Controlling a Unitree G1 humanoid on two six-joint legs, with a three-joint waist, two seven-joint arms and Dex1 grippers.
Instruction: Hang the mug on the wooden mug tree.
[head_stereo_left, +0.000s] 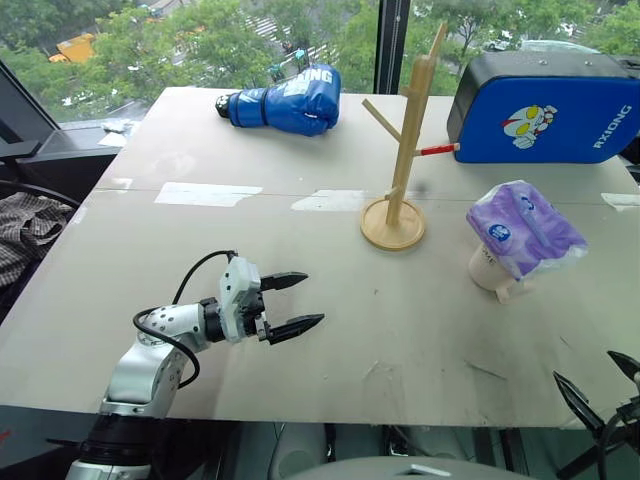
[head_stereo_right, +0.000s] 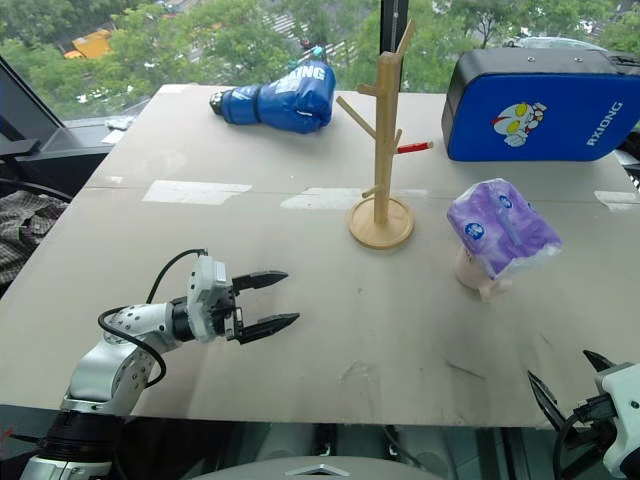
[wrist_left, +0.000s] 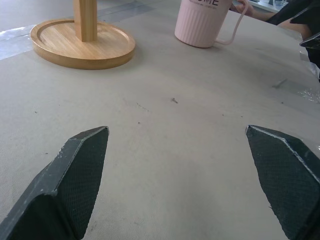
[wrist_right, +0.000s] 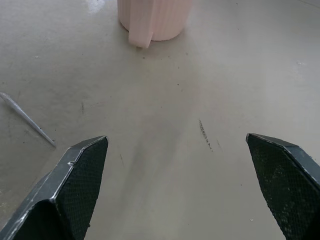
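Approach step: both claws, left claw (head_stereo_left: 290, 305) and right claw (head_stereo_right: 560, 385), hanging open and empty; mug (head_stereo_left: 487, 270) sitting under tissue pack (head_stereo_left: 522, 230), w/ pack needing clearing before hanging on mug tree (head_stereo_left: 400, 160).

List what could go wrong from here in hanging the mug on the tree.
1. The purple tissue pack sits on top of the mug; lifting the mug may tip the pack off or spoil the grip.
2. The wooden mug tree stands free on a small round base; a bump against a peg may topple it.
3. Both pincers, left and right, are open and apart from the mug, so the reach may nudge it.
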